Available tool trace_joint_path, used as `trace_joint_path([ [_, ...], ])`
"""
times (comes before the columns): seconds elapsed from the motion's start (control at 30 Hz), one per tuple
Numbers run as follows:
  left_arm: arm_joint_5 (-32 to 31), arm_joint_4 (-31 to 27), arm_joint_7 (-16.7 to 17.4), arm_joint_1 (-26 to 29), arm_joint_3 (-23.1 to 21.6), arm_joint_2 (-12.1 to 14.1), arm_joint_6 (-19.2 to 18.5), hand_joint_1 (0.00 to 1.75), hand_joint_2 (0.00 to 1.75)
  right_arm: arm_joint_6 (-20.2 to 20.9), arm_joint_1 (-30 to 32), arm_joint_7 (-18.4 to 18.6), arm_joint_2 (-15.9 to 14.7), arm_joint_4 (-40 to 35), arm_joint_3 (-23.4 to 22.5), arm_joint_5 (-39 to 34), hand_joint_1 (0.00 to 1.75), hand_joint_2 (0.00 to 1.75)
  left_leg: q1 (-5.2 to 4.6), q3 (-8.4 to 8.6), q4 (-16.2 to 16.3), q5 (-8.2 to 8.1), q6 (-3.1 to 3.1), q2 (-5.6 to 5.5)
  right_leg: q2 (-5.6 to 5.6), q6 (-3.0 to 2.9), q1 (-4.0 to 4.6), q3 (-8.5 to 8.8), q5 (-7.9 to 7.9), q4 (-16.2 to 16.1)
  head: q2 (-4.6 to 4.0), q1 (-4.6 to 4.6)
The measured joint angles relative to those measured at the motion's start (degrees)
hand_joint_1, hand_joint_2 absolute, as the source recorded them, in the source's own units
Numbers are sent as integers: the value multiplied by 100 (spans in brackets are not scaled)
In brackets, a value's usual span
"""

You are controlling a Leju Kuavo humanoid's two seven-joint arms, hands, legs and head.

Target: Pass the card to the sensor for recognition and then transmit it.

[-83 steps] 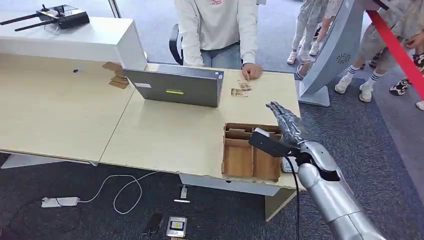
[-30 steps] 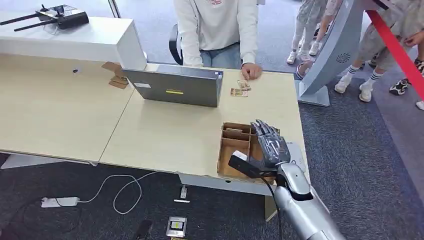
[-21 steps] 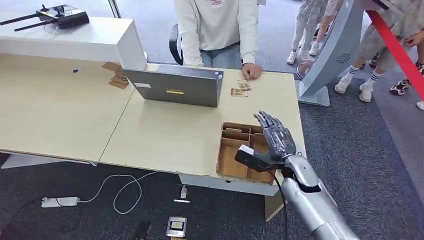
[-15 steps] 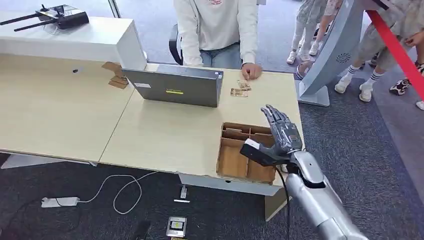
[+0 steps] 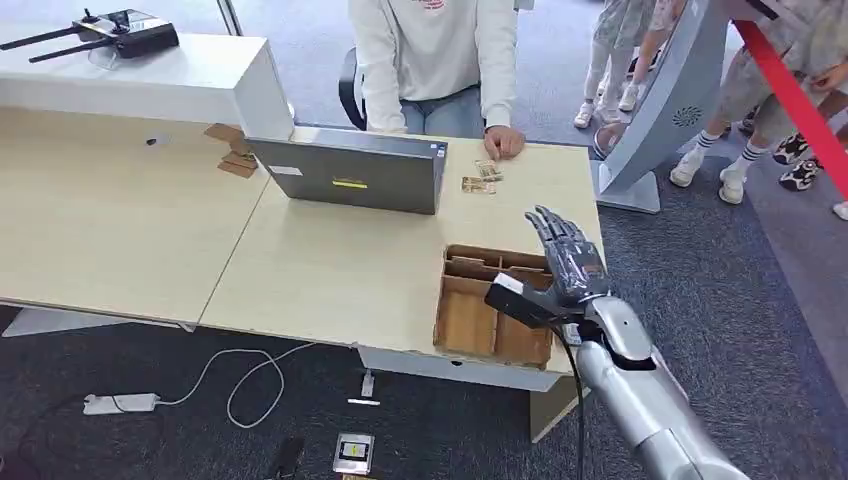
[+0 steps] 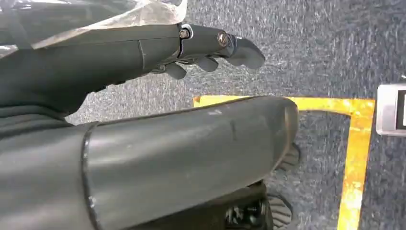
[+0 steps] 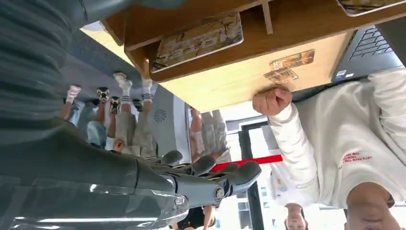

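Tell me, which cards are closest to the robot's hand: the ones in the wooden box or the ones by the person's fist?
The card in the wooden box, seen at, lies right beside the right hand. The loose cards lie farther off, by the person's fist.

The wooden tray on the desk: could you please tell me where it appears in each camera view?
Head view: the wooden tray sits at the desk's near right corner, beside the right hand.
Left wrist view: not in it.
Right wrist view: the tray lies along one picture edge, a card inside.
Shared landmark: the person's fist on the desk.

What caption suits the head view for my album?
Robot's right hand hovers open above a wooden tray while a seated person waits behind a laptop.
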Motion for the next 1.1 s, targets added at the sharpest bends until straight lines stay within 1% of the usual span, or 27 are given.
trace_joint_path([
  [0.1,-109,0,-7,1,0,18,-306,0,0,50,-4,-28,0,22,4,20,0,175,0,1,0,0,0,1,2,0,3,1,1,0,0,0],
  [0.17,-138,0,-22,3,0,37,-380,0,0,118,0,-28,2,22,11,39,0,175,-1,1,0,0,0,2,2,0,3,-1,0,0,0,-2],
  [0.2,-87,0,-26,1,0,46,-332,0,0,166,1,-31,11,22,18,50,0,175,-3,2,1,0,0,2,2,0,3,-2,0,0,0,-2],
  [0.23,5,0,-26,-5,0,39,-198,0,0,199,1,-37,11,24,20,52,0,175,-2,2,1,0,0,1,1,-1,3,-2,0,0,0,-2],
  [0.27,86,-2,-26,-12,0,-2,-30,0,0,219,1,-48,9,31,20,52,0,175,-2,1,0,0,0,0,1,0,3,-2,0,0,0,-4],
  [0.3,112,-2,-20,-18,0,-46,20,0,0,223,0,-72,7,44,20,50,0,175,-1,0,-1,0,0,0,1,0,2,-1,0,1,0,-4],
  [0.33,103,-2,-18,-17,0,-55,-40,0,0,223,1,-85,9,52,22,50,0,175,-1,0,-1,0,0,1,1,0,4,0,0,1,0,0],
  [0.4,42,0,-20,-5,0,-30,-289,0,0,216,2,-85,22,52,31,50,0,175,-1,0,-1,0,-1,2,3,-1,8,0,0,1,0,0],
  [0.47,20,0,-37,5,0,0,-415,0,0,212,4,-83,28,68,39,50,0,175,-1,0,0,0,0,2,3,-1,6,-1,0,1,0,-2],
  [0.6,-2,-4,-42,24,0,94,-444,0,0,219,4,-68,42,96,59,50,0,175,-1,1,-1,0,-1,1,2,-1,7,-1,0,1,0,-2],
  [0.8,-61,-2,-44,25,0,98,-398,0,0,232,3,-44,55,122,61,50,0,175,0,0,-1,0,-1,2,2,-1,6,0,0,1,0,0],
  [0.83,-61,-2,-44,24,0,105,-398,0,0,245,2,-44,57,135,61,50,19,175,0,0,-1,0,-1,2,2,-1,5,0,0,1,0,-2],
  [0.87,-63,-2,-44,24,0,105,-398,0,0,251,3,-44,59,140,61,50,154,175,0,0,-1,0,-1,2,2,-1,5,0,0,1,0,0],
  [0.9,-63,-2,-42,24,0,105,-398,0,0,258,2,-44,68,142,63,50,175,175,0,0,-1,0,-1,2,2,-1,5,0,0,1,0,-2],
  [1.1,-92,-2,-42,16,0,105,-398,0,0,363,-24,-46,109,192,70,26,175,175,0,0,-1,0,-1,2,2,-1,5,-1,0,1,0,-2],
])
